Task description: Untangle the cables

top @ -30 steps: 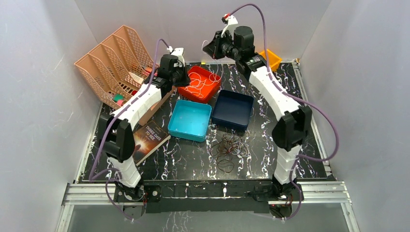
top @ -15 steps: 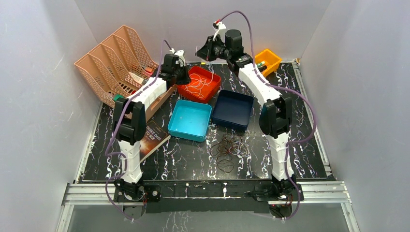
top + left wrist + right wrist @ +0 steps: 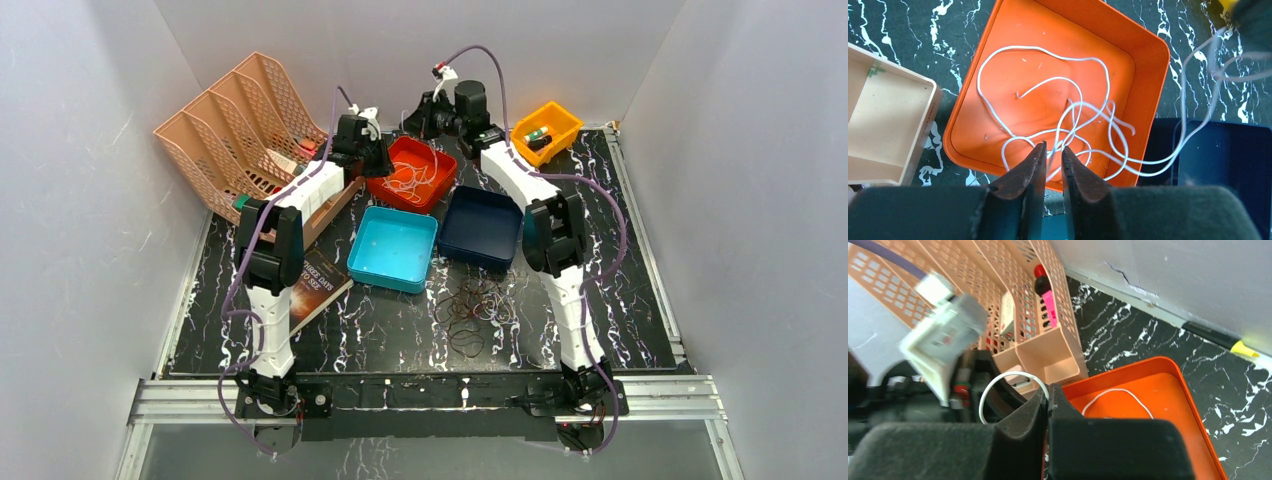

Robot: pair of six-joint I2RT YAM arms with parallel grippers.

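The white cable (image 3: 1023,47) lies in loose loops inside the orange tray (image 3: 1048,30), and one strand runs up and off to the right. My left gripper (image 3: 1053,146) hangs over the tray's near edge, open only a crack, with a blurred white strand passing through the gap. My right gripper (image 3: 1049,388) is shut on the white cable (image 3: 998,379), which arcs out of its tips beside the left wrist. From above, the left gripper (image 3: 378,160) and right gripper (image 3: 420,112) flank the tray (image 3: 440,165). A dark reddish-brown cable tangle (image 3: 475,305) lies on the table in front.
A teal tray (image 3: 395,248) and a navy tray (image 3: 482,225) sit just in front of the orange one. A yellow bin (image 3: 547,128) is at the back right. A pink file rack (image 3: 235,130) stands at the back left, and a book (image 3: 312,285) lies near the left arm.
The right gripper came down and to the left toward the orange tray's back edge, still holding the white cable. The left arm moved down, and its jaws parted slightly.
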